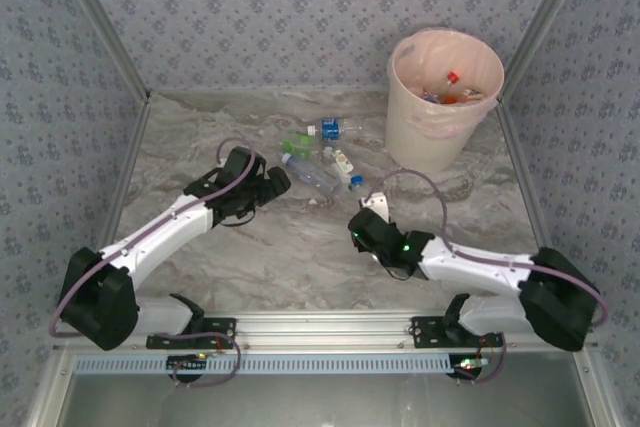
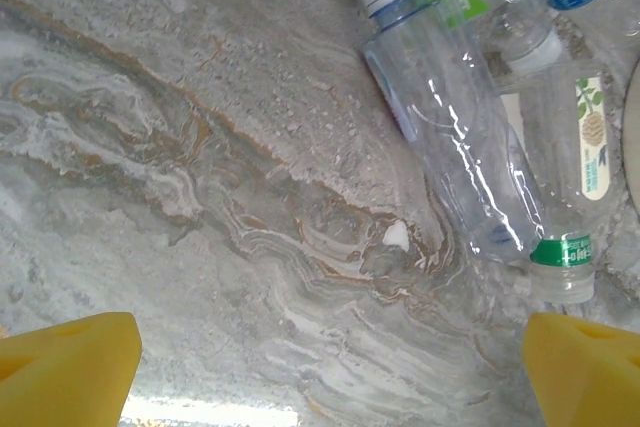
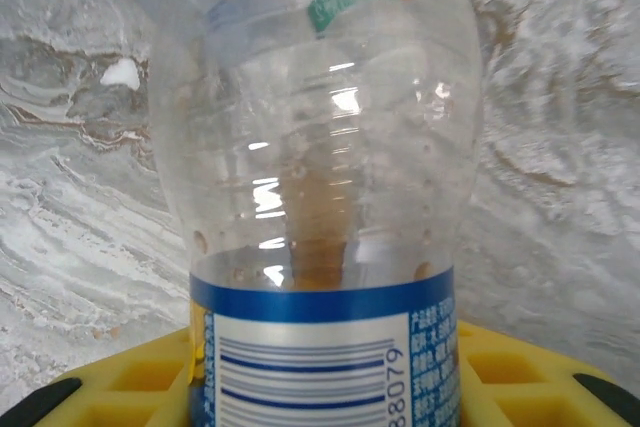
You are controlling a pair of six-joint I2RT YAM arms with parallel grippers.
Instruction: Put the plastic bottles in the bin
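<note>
**Task partly completed.** A few binned bottles (image 1: 448, 89), red and orange caps among them, were seen lying inside the bin (image 1: 425, 142), so that share of the work was judged done. A loose cluster of bottles (image 1: 322, 159) was left on the marble-patterned table (image 1: 250, 267), to the left of the bin and near its base. Five or so could be counted, though the exact number could not be told where they overlapped. Within the cluster a clear bottle with a white cap (image 2: 450, 137) was shown with a green-capped bottle (image 2: 572, 187) lying against it. The right gripper (image 1: 360, 222) was placed on the near side of the bin, apart from it. Its yellow fingers (image 3: 500, 367) were closed on a blue-labelled bottle (image 3: 320, 137), which was gripped at the label. Whether that bottle was lifted off the table could not be told, and it had not yet been carried to the bin. The left gripper (image 1: 278, 182) was held wide open and empty on the side of the cluster away from the bin, just short of the clear bottle. The held bottle and the whole cluster were therefore judged yet to be binned.
</note>
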